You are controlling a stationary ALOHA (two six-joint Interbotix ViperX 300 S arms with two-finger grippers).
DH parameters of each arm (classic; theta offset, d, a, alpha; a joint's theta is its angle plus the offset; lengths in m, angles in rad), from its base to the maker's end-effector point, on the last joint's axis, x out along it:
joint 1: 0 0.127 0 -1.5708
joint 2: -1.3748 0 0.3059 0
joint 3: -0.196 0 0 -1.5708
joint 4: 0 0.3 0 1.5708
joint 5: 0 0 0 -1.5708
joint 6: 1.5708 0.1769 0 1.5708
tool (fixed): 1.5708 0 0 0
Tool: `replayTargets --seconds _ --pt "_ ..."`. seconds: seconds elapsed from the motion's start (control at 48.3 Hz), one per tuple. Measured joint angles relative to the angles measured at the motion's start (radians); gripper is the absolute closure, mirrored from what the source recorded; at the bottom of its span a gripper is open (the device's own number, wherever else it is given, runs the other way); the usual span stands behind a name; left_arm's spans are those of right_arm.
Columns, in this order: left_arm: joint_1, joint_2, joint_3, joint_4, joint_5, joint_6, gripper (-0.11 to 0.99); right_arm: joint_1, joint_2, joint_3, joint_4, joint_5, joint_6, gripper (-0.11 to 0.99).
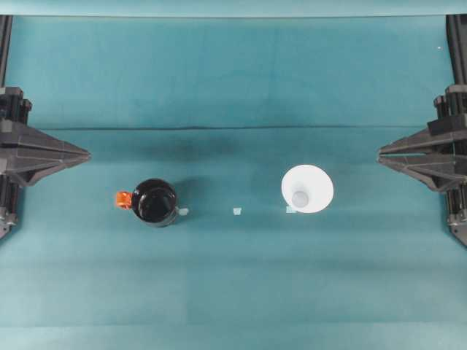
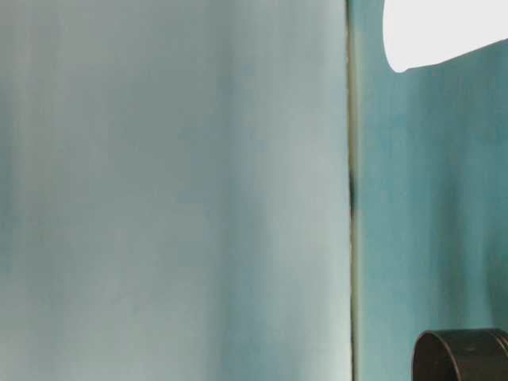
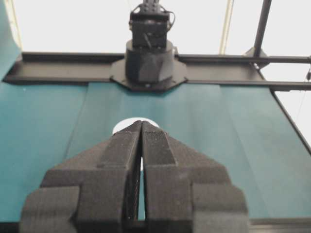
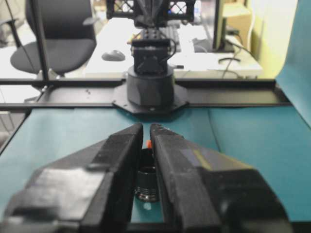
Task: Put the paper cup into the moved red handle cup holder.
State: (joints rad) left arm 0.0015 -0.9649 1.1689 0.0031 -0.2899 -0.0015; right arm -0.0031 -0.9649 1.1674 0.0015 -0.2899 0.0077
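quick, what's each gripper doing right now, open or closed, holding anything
Left gripper: closed, holding nothing.
Right gripper: closed but for a thin gap, holding nothing.

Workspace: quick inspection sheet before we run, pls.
Surface: teal cloth, faint creases.
Paper cup: upright, empty, right of centre.
Red handle cup holder: upright, empty, left of centre, handle facing the left edge; apart from the cup.
Clutter: three small pale tape marks between and beside the two.
Left gripper: shut, empty, at left edge.
Right gripper: shut, empty, at right edge.
Cables: nothing seen on the cloth.
Surroundings: office chair, desk.
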Motion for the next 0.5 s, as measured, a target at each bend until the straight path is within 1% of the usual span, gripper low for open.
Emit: replayTargets --seconds 0.021,0.062,0.104,0.145,0.186,0.207,0.248,0.29,0.352,0.393,0.435,0.497 --pt "0.000 0.002 0.000 0.000 0.002 -0.002 0.85 0.000 0.000 0.002 0.002 -0.002 0.002 0.88" --pt "0.000 0.006 -0.002 0.002 0.025 -0.008 0.85 0.006 0.000 0.002 0.003 0.002 0.006 0.88" --pt "-0.003 0.014 -0.003 0.006 0.049 -0.011 0.85 0.012 0.000 0.000 0.014 0.014 0.015 0.93" --pt "-0.005 0.018 -0.008 0.006 0.072 -0.011 0.85 0.015 0.000 0.000 0.023 0.034 0.023 0.96" --pt "-0.005 0.021 -0.015 0.008 0.097 -0.015 0.85 0.017 -0.002 -0.005 0.028 0.060 0.032 0.97" --pt "-0.005 0.023 -0.018 0.008 0.107 -0.012 0.85 0.017 -0.002 -0.006 0.029 0.074 0.037 0.98" --pt "-0.005 0.023 -0.026 0.009 0.129 -0.011 0.85 0.017 -0.005 -0.011 0.029 0.101 0.046 0.99" --pt "-0.005 0.023 -0.032 0.008 0.153 -0.012 0.85 0.017 -0.008 -0.017 0.031 0.130 0.054 0.99" --pt "-0.005 0.025 -0.043 0.009 0.198 -0.014 0.85 0.017 -0.011 -0.020 0.031 0.169 0.058 0.99" --pt "-0.005 0.026 -0.049 0.008 0.235 -0.015 0.85 0.017 -0.015 -0.021 0.032 0.198 0.061 0.99" --pt "-0.005 0.031 -0.055 0.009 0.270 -0.015 0.85 0.017 -0.020 -0.021 0.031 0.219 0.064 0.99" --pt "-0.005 0.035 -0.066 0.008 0.321 -0.014 0.85 0.017 -0.023 -0.021 0.031 0.253 0.071 0.99"
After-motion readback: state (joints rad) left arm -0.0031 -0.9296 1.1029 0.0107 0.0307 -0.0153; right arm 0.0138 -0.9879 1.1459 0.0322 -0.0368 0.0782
